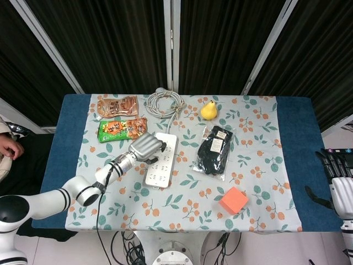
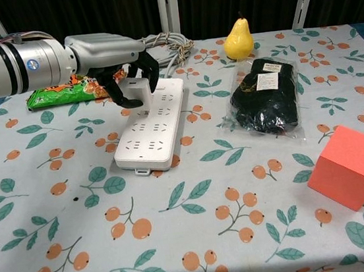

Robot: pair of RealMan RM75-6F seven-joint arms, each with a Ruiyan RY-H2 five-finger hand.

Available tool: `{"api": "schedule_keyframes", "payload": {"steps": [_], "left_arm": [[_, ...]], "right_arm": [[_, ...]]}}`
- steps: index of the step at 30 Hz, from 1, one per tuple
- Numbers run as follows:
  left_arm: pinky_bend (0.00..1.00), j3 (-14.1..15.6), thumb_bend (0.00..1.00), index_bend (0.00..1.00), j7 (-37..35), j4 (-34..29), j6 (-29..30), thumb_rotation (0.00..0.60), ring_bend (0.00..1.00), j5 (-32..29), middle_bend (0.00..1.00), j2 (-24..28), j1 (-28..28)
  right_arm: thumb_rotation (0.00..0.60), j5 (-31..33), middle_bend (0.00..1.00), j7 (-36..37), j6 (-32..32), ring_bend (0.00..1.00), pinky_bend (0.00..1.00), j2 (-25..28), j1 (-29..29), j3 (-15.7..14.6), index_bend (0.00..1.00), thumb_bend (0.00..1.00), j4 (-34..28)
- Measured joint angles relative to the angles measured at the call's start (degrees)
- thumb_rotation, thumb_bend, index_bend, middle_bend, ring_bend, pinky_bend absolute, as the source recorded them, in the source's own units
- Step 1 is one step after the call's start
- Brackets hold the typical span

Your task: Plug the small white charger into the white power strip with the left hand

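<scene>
Left hand (image 2: 116,58) grips the charger (image 2: 137,88) in curled fingers, just over the strip's (image 2: 151,130) far end; right hand (image 1: 337,176) rests off-table, fingers apart

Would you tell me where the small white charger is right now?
In the chest view the small white charger sits left of centre, held in the left hand above the far end of the white power strip, right of the green snack bag.

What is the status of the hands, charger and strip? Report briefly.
Left hand holds charger over far end of power strip. Whether plugged in: cannot tell. Right hand open, off table edge. Nothing blocks the sockets.
</scene>
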Motion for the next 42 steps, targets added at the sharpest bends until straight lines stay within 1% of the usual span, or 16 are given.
{"api": "schedule_keyframes", "payload": {"steps": [13,36,40,42], "left_arm": [[0.87,0.09,0.38,0.68,0.66,0.37,-0.69,0.600,0.69,-0.69,0.82,-0.60,-0.19],[0.87,1.06,0.39,0.73,-0.35,3.63,-1.28,0.600,0.71,-0.23,0.86,-3.11,0.09],[0.87,0.96,0.39,0.72,0.03,3.70,-1.39,0.600,0.71,-0.21,0.85,-3.26,-0.11],[0.86,0.86,0.39,0.71,0.24,3.57,-1.19,0.600,0.70,-0.21,0.84,-3.18,-0.11]], "right_arm": [[0.600,0.05,0.00,-0.10,0.22,0.00,0.00,0.01,-0.19,-0.01,0.00,0.21,0.00],[0.600,0.27,0.00,0.48,0.30,0.00,0.00,-0.23,-0.49,-0.08,0.00,0.21,0.69],[0.600,0.32,0.00,0.69,0.29,0.00,0.00,-0.28,-0.54,-0.09,0.00,0.21,0.85],[0.600,0.37,0.00,0.79,0.31,0.00,0.00,-0.27,-0.57,-0.07,0.00,0.21,0.92]]}}
